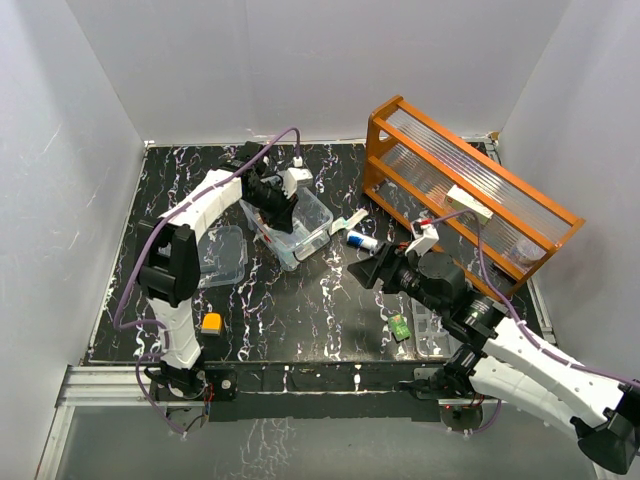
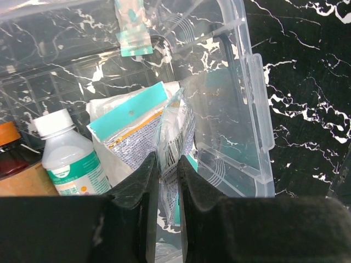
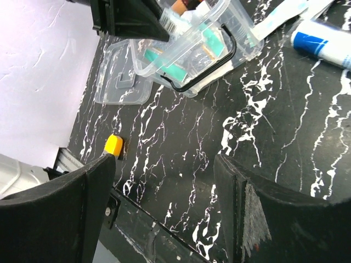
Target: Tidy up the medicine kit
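the left end effector (image 2: pixel 168 175) was clenched on a thin clear packet (image 2: pixel 174 131), upright inside the medicine kit (image 2: pixel 249 109) on the table (image 2: pixel 307 82), beside a white bottle (image 2: pixel 66 150). released crookedly, the slick packet might catch the wall and spill out. the right end effector (image 3: pixel 164 192) hung spread apart.

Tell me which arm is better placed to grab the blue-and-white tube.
Probably right: the right gripper is open near the tube, while the left gripper is shut on a packet inside the medicine kit.

The medicine kit (image 1: pixel 318 228): clear rectangular plastic box, upright, open, partly filled; its clear lid (image 1: pixel 225 255) flat just beside it.
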Tool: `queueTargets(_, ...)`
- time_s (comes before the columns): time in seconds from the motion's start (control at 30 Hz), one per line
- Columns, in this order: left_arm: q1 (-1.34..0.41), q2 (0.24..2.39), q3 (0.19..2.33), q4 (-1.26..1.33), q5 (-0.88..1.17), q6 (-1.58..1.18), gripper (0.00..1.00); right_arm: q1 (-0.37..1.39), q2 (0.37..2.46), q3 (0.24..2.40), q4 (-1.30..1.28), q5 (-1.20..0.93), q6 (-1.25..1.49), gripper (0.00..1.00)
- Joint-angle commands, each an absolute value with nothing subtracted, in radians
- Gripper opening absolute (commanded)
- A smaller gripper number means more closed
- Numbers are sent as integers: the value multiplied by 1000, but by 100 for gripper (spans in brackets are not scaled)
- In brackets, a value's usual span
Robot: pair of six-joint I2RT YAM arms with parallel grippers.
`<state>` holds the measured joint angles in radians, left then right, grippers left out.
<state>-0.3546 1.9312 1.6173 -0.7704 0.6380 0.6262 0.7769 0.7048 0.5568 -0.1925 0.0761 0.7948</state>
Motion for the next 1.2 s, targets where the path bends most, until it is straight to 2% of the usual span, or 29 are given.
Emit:
queueTargets(0.0,-355,1938,1647,-843,716,685,0,775,647,581,-214,174,781,71)
queueTargets(0.4,-356,1940,1592,-864,642,828,0,775,651,586,-232,200,776,71)
queueTargets(0.8,-356,1970,1597,-841,629,789,6,775,663,585,-224,187,779,71)
queueTargets(1.03,-356,1944,1617,-749,531,656,39,775,664,584,-223,190,780,71)
queueTargets(1.17,-356,1924,1621,-727,486,635,44,775,667,581,-220,186,781,71)
